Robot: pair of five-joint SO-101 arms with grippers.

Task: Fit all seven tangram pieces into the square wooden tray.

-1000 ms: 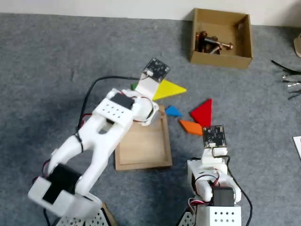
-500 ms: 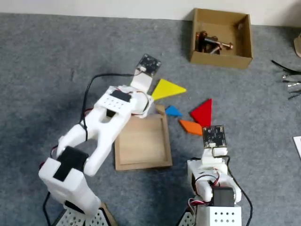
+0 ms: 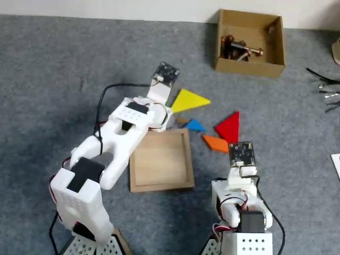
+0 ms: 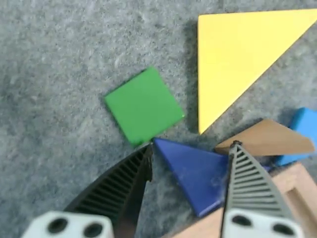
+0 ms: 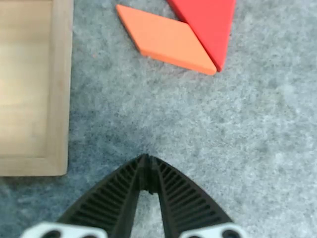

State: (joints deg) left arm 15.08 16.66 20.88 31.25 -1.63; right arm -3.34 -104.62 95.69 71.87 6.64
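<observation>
My left gripper (image 4: 190, 159) is open just beyond the far corner of the wooden tray (image 4: 293, 184), its fingers on either side of a dark blue triangle (image 4: 195, 173). A green square (image 4: 143, 105) lies just past the fingertips, and a big yellow triangle (image 4: 237, 54) is beside it. A tan triangle (image 4: 267, 141) and a light blue piece (image 4: 303, 128) rest by the tray corner. My right gripper (image 5: 148, 174) is shut and holds nothing, low over the carpet beside the tray (image 5: 60, 99). An orange parallelogram (image 5: 166, 45) and a red triangle (image 5: 208, 20) lie ahead of it.
The tray (image 3: 162, 162) sits between the arms on grey carpet, its floor bare. The left arm (image 3: 130, 119) stretches over its far left corner. A cardboard box (image 3: 249, 42) of small parts stands at the back right. Cables lie at the right edge.
The left arm's wrist shifted a little to the left and its elbow moved farther away. The right arm and all the pieces in view but the tan triangle stayed where they were.
</observation>
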